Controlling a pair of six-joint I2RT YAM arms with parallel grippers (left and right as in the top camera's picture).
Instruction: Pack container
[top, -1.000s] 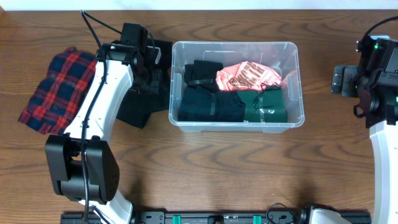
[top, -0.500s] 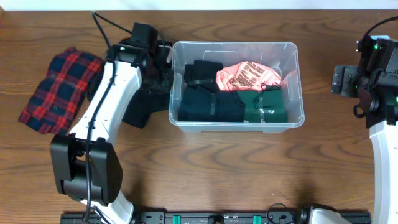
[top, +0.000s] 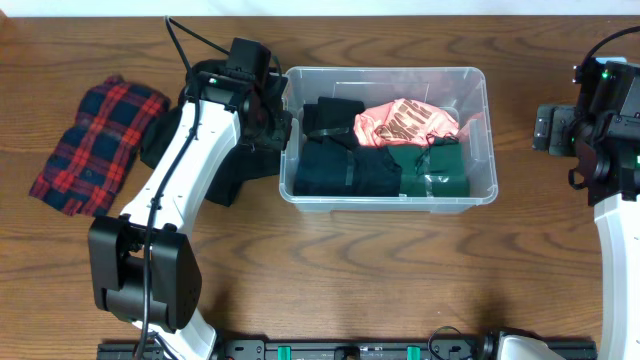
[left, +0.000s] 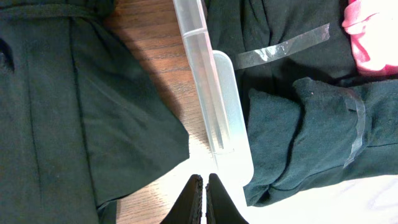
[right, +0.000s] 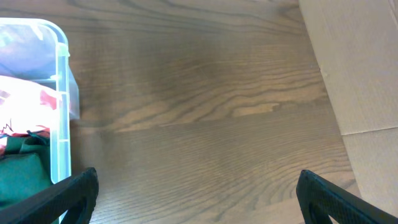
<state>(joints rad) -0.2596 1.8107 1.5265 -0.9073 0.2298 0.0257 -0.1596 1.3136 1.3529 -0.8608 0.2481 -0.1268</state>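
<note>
The bin (top: 385, 71) fills the table's (top: 400, 270) middle back; black cloth (top: 235, 182) and plaid shirt (top: 95, 145) cover the left; front edge and right side are open.

Clear container (top: 380, 70), pink garment (top: 405, 122), green garment (top: 436, 172), black garment (top: 340, 170), red-and-navy plaid shirt (top: 95, 145).

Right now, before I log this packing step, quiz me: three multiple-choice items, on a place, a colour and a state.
1. Relative to the container, the plaid shirt lies:
A. inside it
B. on the table to its left
C. across its rim

2. The brightest garment in the container is:
A. yellow
B. white
C. pink

3. The left gripper is:
A. shut on nothing
B. wide open
C. shut on the plaid shirt

Answers:
1 B: it lies on the wood, apart from the container.
2 C: its cloth is pink.
3 A: its fingers meet with nothing between them.
</note>
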